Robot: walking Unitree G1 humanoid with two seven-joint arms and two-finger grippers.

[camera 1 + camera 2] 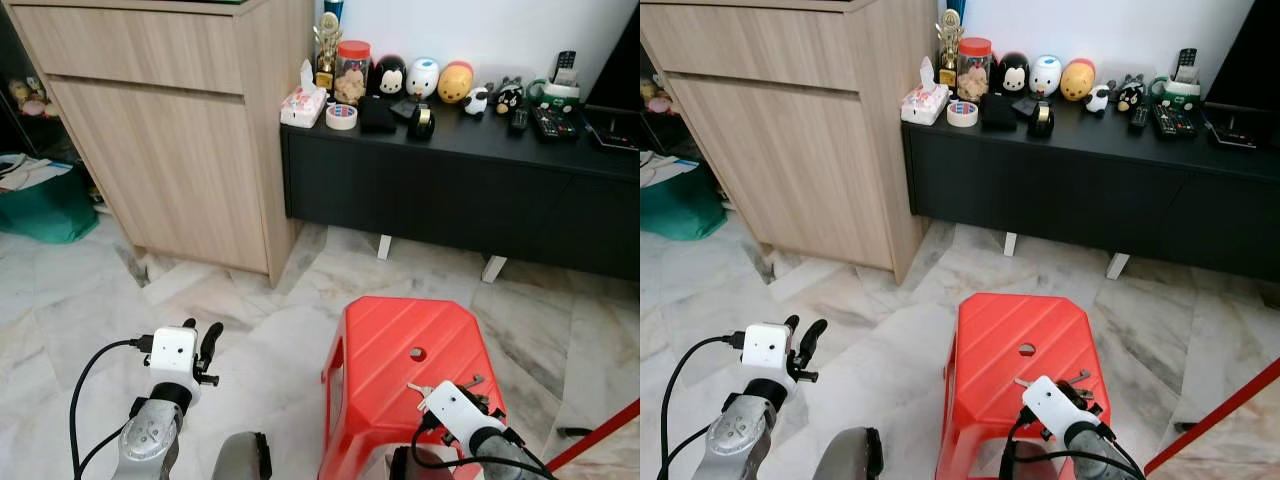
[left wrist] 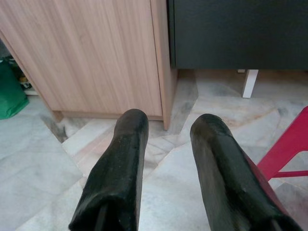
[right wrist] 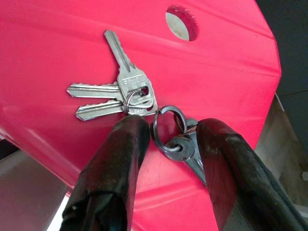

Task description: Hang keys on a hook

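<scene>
A bunch of silver keys point(image 3: 122, 94) lies flat on the top of a red plastic stool point(image 1: 395, 335), near its round centre hole point(image 3: 179, 24). A dark key ring point(image 3: 168, 126) with another key on it lies beside them. My right gripper point(image 3: 171, 132) hovers low over the stool, open, one black finger on either side of that ring. In the head views the right gripper point(image 1: 468, 392) is at the stool's near edge, with a key point(image 1: 414, 388) showing beside it. My left gripper point(image 1: 200, 342) is raised over the floor left of the stool, open and holding nothing.
A light wooden cabinet point(image 1: 170, 150) stands at the back left. A low black console point(image 1: 450, 190) to its right carries figurines, a tape roll, a jar and remotes. A green bag point(image 1: 40, 205) sits far left. A red rod point(image 1: 600, 435) slants at lower right.
</scene>
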